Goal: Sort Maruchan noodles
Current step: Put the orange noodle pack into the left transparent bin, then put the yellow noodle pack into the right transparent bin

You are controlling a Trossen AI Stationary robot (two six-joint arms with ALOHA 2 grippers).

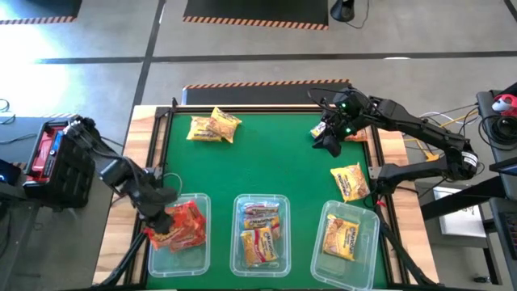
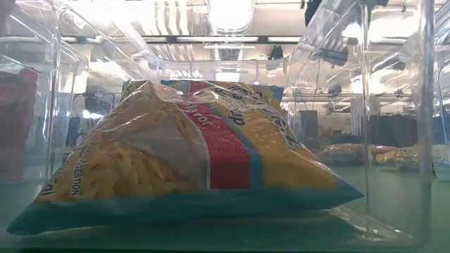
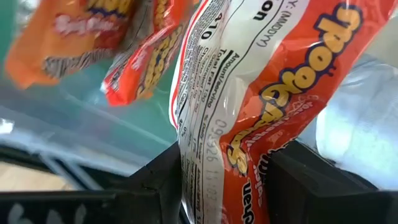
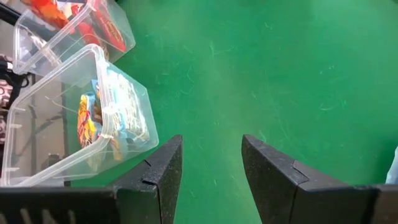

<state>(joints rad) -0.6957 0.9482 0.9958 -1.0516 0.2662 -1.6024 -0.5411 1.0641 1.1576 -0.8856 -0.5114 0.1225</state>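
Red noodle packet is hanging squeezed between the fingers of the left gripper, right over the tub at the table's near left corner, likely so it can be dropping in with the other red ones. The right gripper is hovering by the far right corner, its fingers spread apart and holding nothing. Three clear tubs are sitting along the near edge. Two yellow packets are waiting near the far edge, one more by the right edge.
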